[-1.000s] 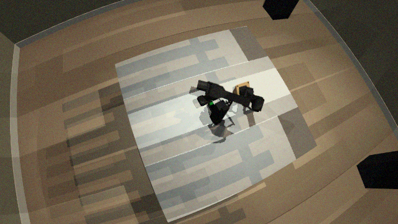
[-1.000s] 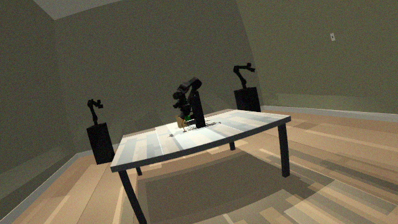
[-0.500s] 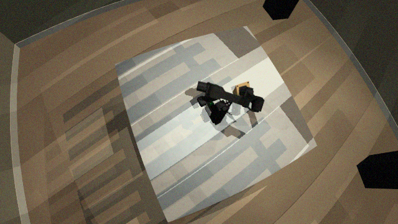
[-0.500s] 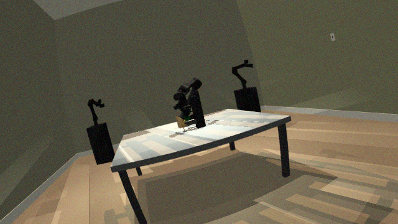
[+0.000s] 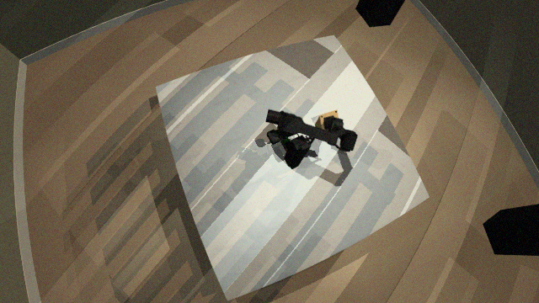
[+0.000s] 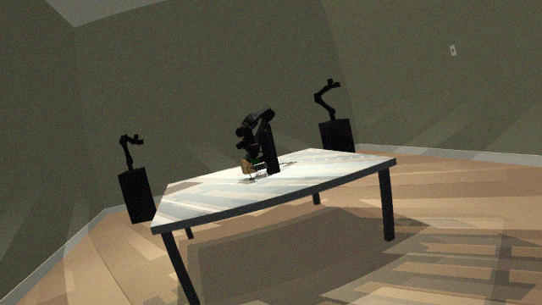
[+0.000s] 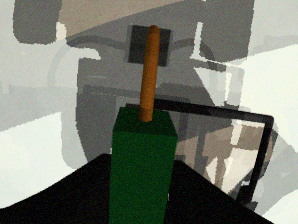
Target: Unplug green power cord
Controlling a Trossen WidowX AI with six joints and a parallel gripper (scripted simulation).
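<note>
Green plug (image 7: 141, 165), one in number, sits pinched between the two dark fingers of the single gripper (image 7: 143, 219), which clamps its sides. One brown prong (image 7: 149, 72) juts from the plug's far end, pointing at a dark square patch beyond it. Right of the plug runs one thin black frame (image 7: 256, 145). In the top view the arm (image 5: 309, 130) stands near the table's (image 5: 261, 248) middle, with wide pale surface around it toward every edge.
</note>
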